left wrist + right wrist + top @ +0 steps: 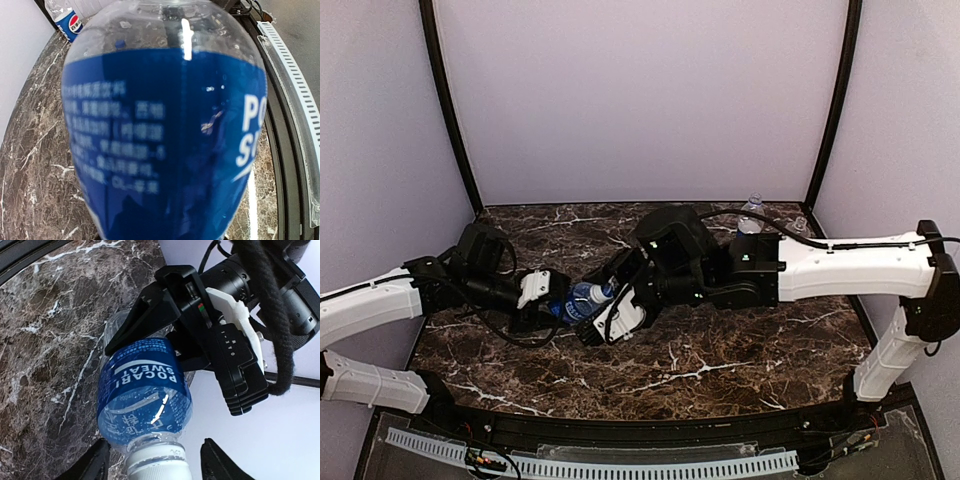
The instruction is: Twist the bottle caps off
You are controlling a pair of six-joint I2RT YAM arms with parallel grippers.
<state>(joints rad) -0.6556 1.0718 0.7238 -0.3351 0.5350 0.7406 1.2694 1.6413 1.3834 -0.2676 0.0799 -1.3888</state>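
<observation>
Left gripper (552, 308) holds bottle (144, 390) over marble tabletop (720, 360); lilac walls (640, 100).

near bottle (582, 298): above table (720, 365) middle | far bottle (750, 213): back right

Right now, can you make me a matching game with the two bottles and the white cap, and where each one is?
Things:
1. Pocari Sweat bottle
2. Pepsi bottle
3. white cap

Places:
A. between the open fingers of the right gripper
B. gripped by the left gripper
C. off by itself near the wall

Pairs: 1-B, 2-C, 3-A
</observation>
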